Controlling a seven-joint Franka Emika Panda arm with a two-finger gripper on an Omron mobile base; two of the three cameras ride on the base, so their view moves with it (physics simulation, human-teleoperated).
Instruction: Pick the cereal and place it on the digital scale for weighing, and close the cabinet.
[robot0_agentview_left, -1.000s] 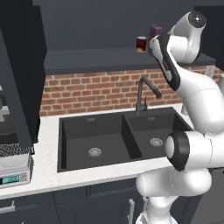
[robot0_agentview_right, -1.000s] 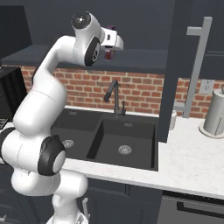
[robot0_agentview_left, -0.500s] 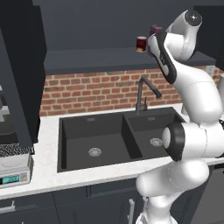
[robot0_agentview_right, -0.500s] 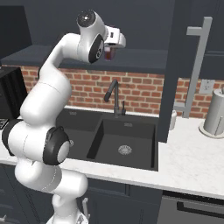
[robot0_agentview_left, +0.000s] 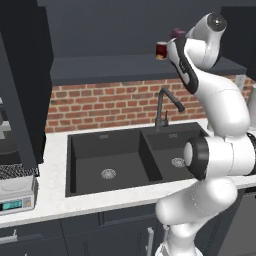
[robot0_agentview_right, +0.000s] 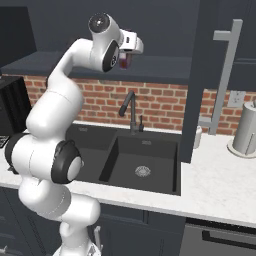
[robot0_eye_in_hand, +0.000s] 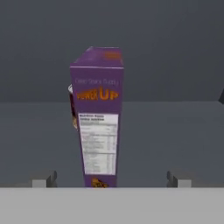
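Left base view: the arm reaches up into the open cabinet (robot0_agentview_left: 125, 70), where the cereal (robot0_agentview_left: 177, 34) stands beside a dark red can (robot0_agentview_left: 161, 50); the digital scale (robot0_agentview_left: 17, 192) waits at the worktop's left edge.

Hand view: the gripper (robot0_eye_in_hand: 111, 180), fingers spread and empty, squares up on the cereal (robot0_eye_in_hand: 98, 118) for a grasp.

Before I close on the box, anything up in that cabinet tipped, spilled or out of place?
Nothing stands out. The cereal stands upright on the cabinet shelf, the red can upright beside it. The open gripper lines up with the box, not touching it.
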